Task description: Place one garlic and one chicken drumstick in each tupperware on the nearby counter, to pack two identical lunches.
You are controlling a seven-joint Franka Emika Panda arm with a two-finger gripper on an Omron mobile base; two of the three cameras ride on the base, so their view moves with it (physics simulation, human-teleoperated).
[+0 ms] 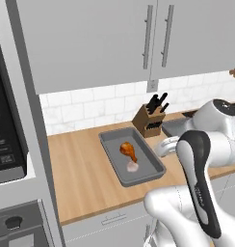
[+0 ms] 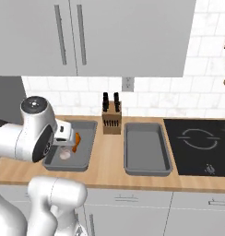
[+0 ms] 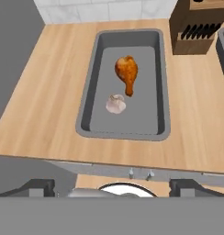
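One dark-gray tupperware (image 3: 91, 92) lies on the wooden counter (image 3: 49, 87) and holds a brown chicken drumstick (image 3: 126, 72) and a pale garlic (image 3: 115, 104) side by side. The same tupperware (image 2: 88, 146) sits left of the knife block, with the drumstick (image 2: 76, 141) and garlic (image 2: 65, 154) inside. The second tupperware (image 2: 146, 148) right of the block holds nothing. My gripper (image 3: 113, 187) is open, hanging above the counter's front edge just short of the filled tupperware (image 1: 120, 176), with nothing between its fingers (image 3: 40, 187).
A wooden knife block (image 2: 111, 120) stands between the two trays by the tiled wall. A black stovetop (image 2: 197, 143) lies at the right end. Wall cabinets hang overhead, and a microwave (image 1: 6, 130) is at the far left.
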